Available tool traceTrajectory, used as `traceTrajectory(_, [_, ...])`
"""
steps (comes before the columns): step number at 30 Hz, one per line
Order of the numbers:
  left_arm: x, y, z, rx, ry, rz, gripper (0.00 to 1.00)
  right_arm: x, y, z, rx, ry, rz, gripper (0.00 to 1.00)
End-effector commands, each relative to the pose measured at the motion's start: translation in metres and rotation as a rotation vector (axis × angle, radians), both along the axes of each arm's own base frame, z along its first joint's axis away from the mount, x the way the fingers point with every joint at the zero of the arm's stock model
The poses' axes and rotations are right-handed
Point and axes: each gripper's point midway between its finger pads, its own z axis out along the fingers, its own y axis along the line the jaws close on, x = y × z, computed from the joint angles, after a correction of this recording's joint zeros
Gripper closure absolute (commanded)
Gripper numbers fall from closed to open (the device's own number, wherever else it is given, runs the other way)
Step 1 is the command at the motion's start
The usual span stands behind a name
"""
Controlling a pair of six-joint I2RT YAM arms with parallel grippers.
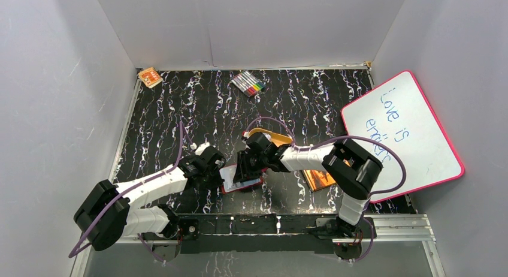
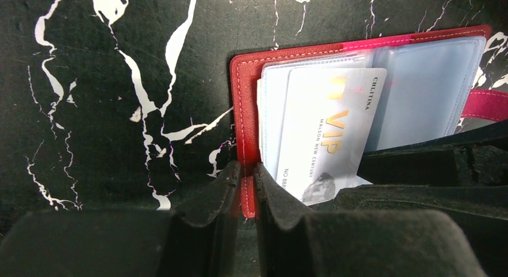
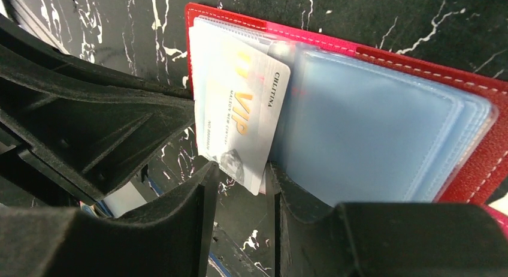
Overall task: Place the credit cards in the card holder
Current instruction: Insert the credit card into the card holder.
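Red card holder (image 2: 245,109) on black marbled tabletop (image 1: 180,103); grey walls (image 1: 54,79).

From above, my left pincer (image 1: 217,171) and right pincer (image 1: 244,168) cover most of the small red folding wallet (image 1: 233,187); the fine print on the pale VIP card (image 2: 326,130) inside it is unreadable.

Card holder (image 1: 242,182) lies open on surface (image 1: 180,109); card (image 2: 326,133) on its left-side sleeves; whiteboard (image 1: 407,133) well right.

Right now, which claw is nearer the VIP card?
Right. The right claw straddles the near end of the VIP card; the left claw pinches the red edge of the card holder, beside the card.
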Motion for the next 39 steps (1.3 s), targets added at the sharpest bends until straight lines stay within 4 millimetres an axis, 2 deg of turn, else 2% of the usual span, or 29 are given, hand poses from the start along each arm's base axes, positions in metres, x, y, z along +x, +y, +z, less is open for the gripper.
traceTrajectory(1, [-0.016, 0.027, -0.01, 0.118, 0.058, -0.003, 0.87, 0.011, 0.002, 0.023, -0.008, -0.079, -0.01, 0.56])
traceTrajectory(7, [-0.016, 0.032, -0.006, 0.126, 0.042, 0.01, 0.87, 0.018, -0.011, 0.031, -0.083, -0.116, -0.04, 0.48])
traceTrajectory(14, [-0.013, 0.033, -0.002, 0.126, 0.025, 0.02, 0.87, 0.032, -0.013, 0.037, -0.103, -0.164, -0.073, 0.47])
traceTrajectory(17, [-0.009, 0.034, -0.003, 0.137, 0.022, 0.023, 0.87, 0.038, -0.011, 0.037, -0.107, -0.175, -0.086, 0.53])
traceTrajectory(21, [-0.005, 0.032, -0.005, 0.138, 0.032, 0.025, 0.87, 0.045, -0.005, 0.035, -0.104, -0.185, -0.091, 0.7])
traceTrajectory(25, [-0.003, 0.03, -0.007, 0.129, 0.038, 0.025, 0.87, 0.05, -0.008, 0.025, -0.145, -0.176, -0.106, 0.81])
traceTrajectory(39, [0.0, 0.029, -0.015, 0.111, 0.062, 0.018, 0.89, 0.052, -0.018, -0.001, -0.207, -0.136, -0.107, 0.88])
